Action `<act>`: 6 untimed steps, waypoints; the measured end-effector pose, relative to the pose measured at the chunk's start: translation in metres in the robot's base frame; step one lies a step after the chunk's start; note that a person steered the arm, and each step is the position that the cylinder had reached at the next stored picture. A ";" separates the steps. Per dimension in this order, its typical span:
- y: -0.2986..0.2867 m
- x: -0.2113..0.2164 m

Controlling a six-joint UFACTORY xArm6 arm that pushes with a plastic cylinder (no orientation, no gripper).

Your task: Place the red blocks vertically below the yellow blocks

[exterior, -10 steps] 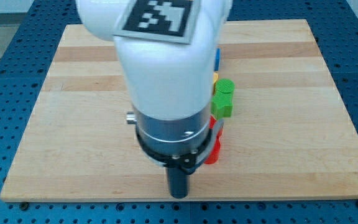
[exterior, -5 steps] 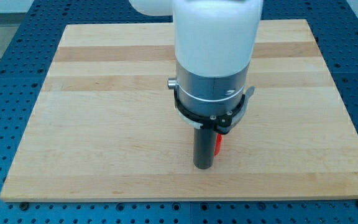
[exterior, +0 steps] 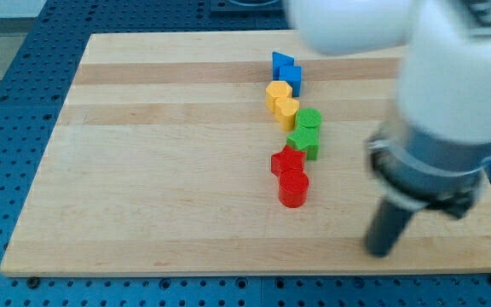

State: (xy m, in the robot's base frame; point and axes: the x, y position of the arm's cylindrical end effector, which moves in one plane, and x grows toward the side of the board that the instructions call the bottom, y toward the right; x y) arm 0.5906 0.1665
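A column of blocks runs down the board's middle (exterior: 143,153). From the view's top: two blue blocks (exterior: 286,72), two yellow blocks (exterior: 281,101), two green blocks (exterior: 305,133), then a red star block (exterior: 287,161) and a red cylinder (exterior: 293,188) just below it. The red blocks sit below and slightly right of the yellow ones, with the green blocks between them. My tip (exterior: 380,252) is at the view's lower right, about a hundred pixels right of and below the red cylinder, touching no block. The arm is motion-blurred.
The wooden board lies on a blue perforated table (exterior: 7,128). The white arm body (exterior: 450,94) covers the board's upper right part. My tip is close to the board's bottom edge.
The arm has swept from the board's middle to the right, uncovering the whole block column. The tip moved from beside the red blocks to well right of them.
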 end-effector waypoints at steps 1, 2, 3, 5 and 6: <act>0.051 -0.056; 0.050 -0.140; 0.031 -0.169; -0.045 -0.170; -0.073 -0.170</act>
